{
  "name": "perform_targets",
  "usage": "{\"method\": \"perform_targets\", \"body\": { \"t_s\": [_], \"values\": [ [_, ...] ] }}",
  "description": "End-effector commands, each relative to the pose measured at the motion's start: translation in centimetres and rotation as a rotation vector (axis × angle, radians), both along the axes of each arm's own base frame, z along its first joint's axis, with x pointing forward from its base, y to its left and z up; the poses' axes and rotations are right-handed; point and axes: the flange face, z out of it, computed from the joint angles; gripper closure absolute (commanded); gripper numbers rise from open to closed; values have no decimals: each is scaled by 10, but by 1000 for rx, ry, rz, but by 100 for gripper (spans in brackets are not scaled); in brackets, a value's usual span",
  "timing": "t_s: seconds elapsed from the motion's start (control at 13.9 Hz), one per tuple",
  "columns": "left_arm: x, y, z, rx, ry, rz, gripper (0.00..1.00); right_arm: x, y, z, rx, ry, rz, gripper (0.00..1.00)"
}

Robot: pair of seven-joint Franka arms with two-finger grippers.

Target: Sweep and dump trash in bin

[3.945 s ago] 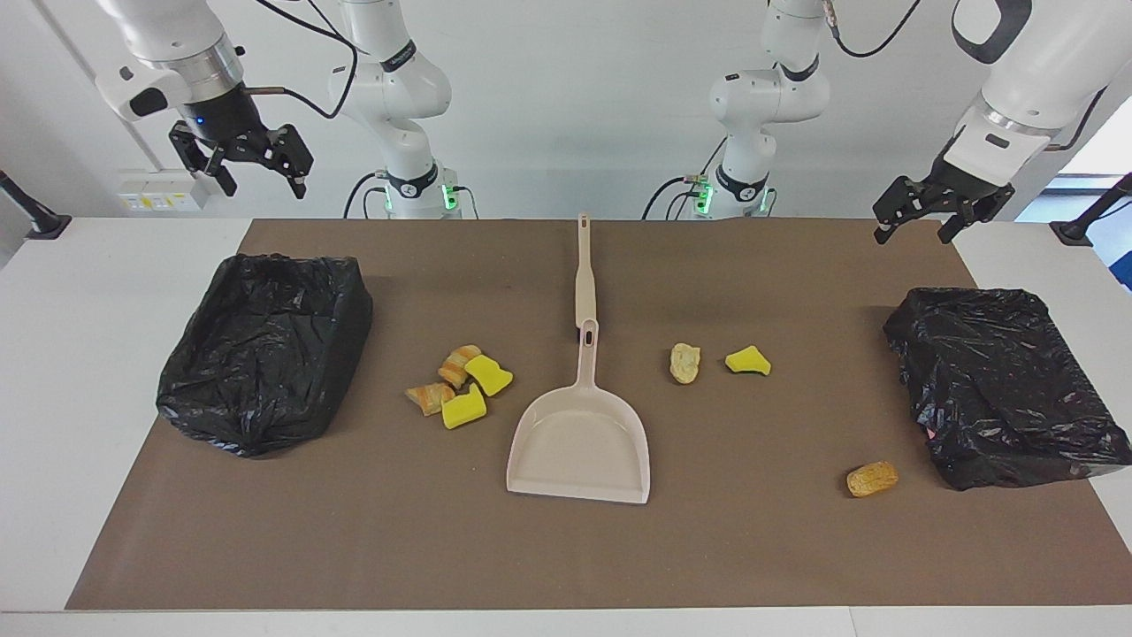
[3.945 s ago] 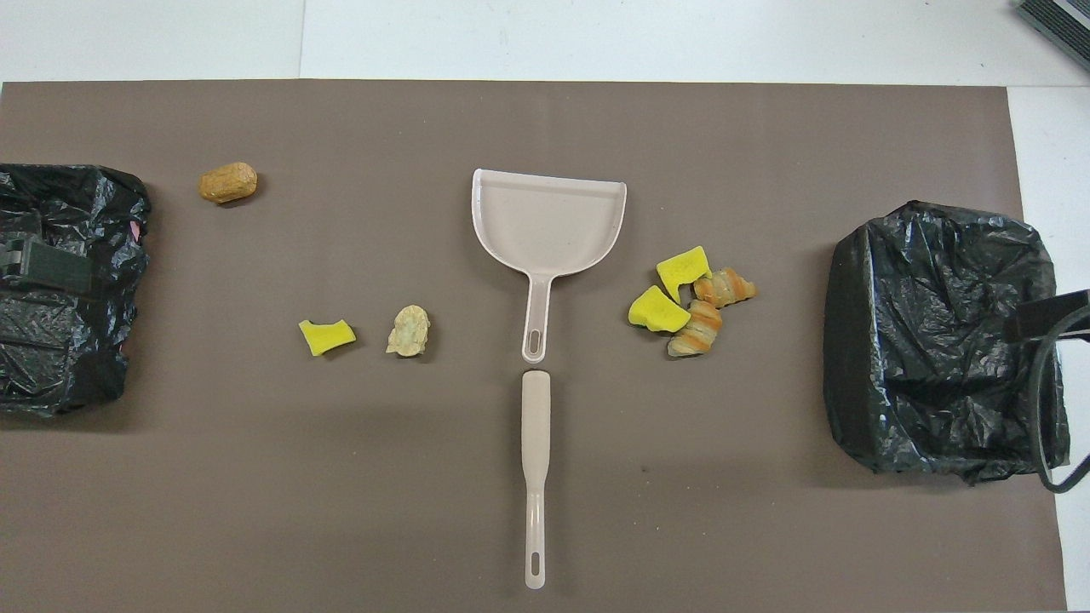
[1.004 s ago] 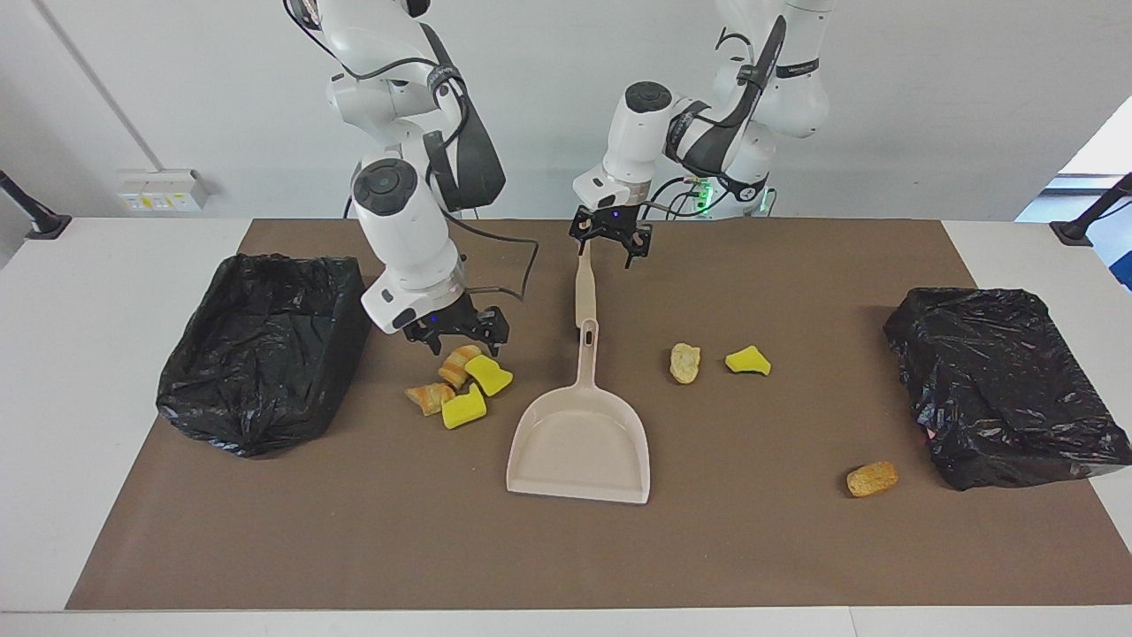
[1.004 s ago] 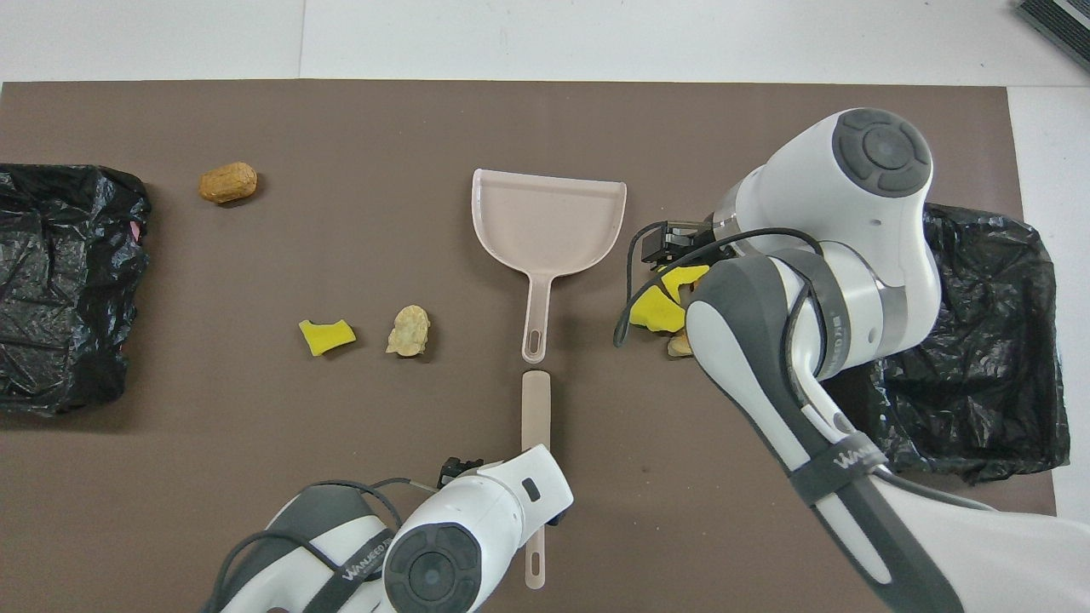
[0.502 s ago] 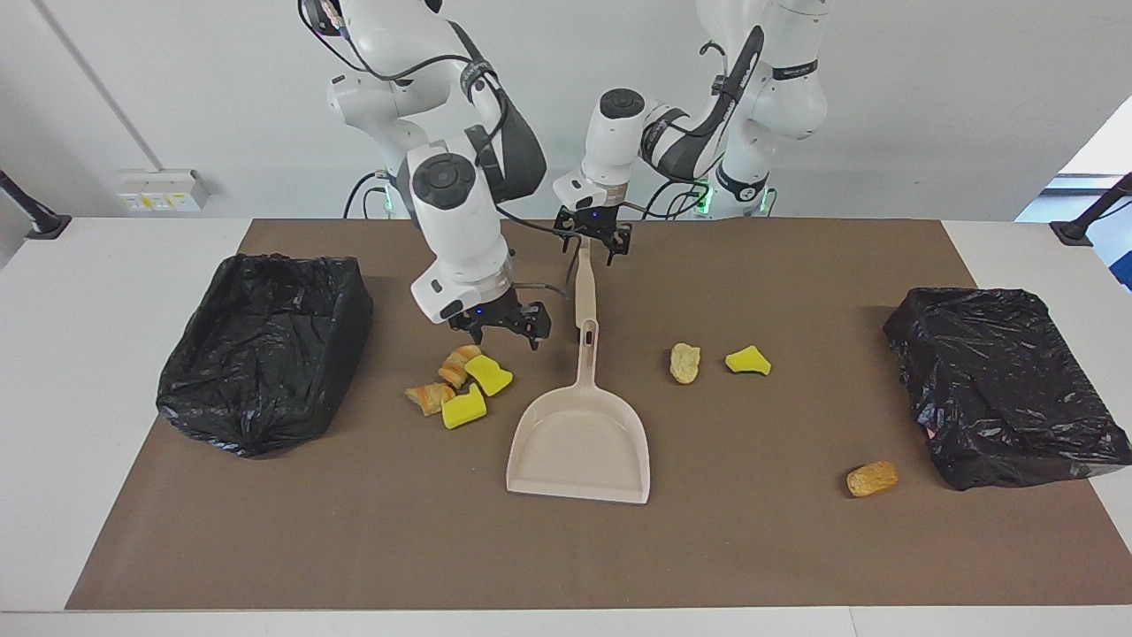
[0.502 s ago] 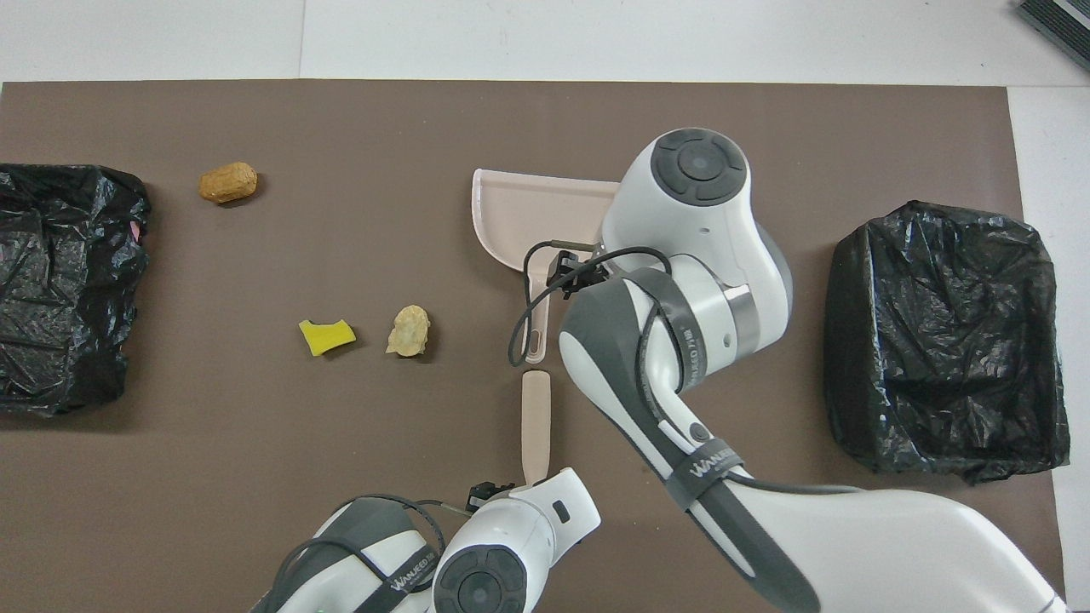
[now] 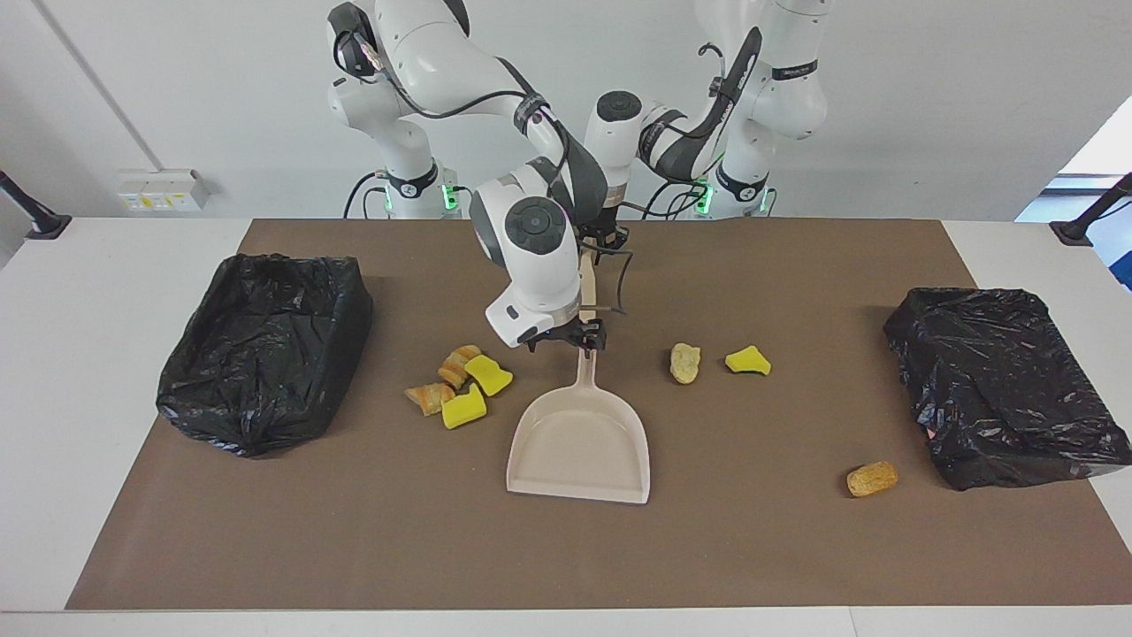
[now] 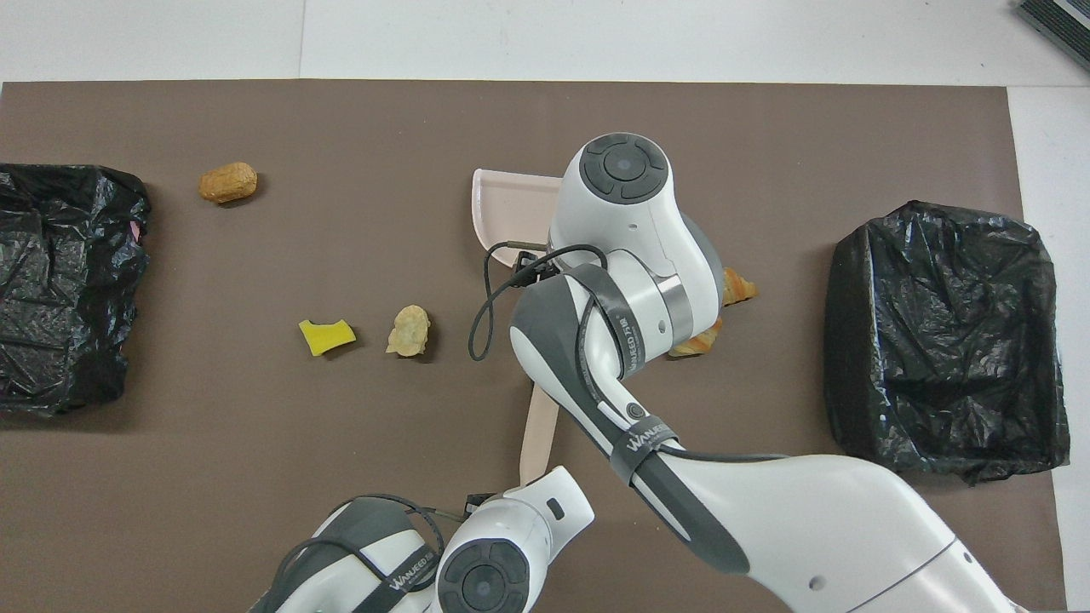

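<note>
The beige plastic dustpan lies flat mid-counter on the brown mat. The right hand is down at the dustpan's handle end, fingers spread wide, gripping nothing. The left hand has pinched shut on the beige brush handle, which lies in line with the dustpan, nearer the robots. Trash chunks: four yellow sponge and tan bread bits cluster beside the dustpan toward the right arm's end; a pale lump and yellow bit sit toward the left arm's end, an orange lump farther still. Black-lined bins flank the dustpan.
</note>
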Motion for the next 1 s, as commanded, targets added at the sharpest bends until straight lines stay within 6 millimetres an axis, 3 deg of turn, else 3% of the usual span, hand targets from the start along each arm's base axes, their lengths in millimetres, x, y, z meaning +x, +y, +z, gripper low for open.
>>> {"method": "perform_targets", "body": {
  "t_s": [0.0,0.22,0.43,0.79,0.93],
  "values": [
    [-4,11,11,23,33,34,100,5,7,4,31,-30,41,0],
    [-8,26,18,87,88,38,100,-10,36,-13,28,-27,84,0],
    [9,49,27,125,107,72,100,-6,33,-12,34,-40,78,0],
    [16,76,39,236,77,48,100,-3,27,-13,43,-34,64,0],
    [29,95,52,251,58,83,100,-4,26,-17,41,-26,64,0]
  ]
}}
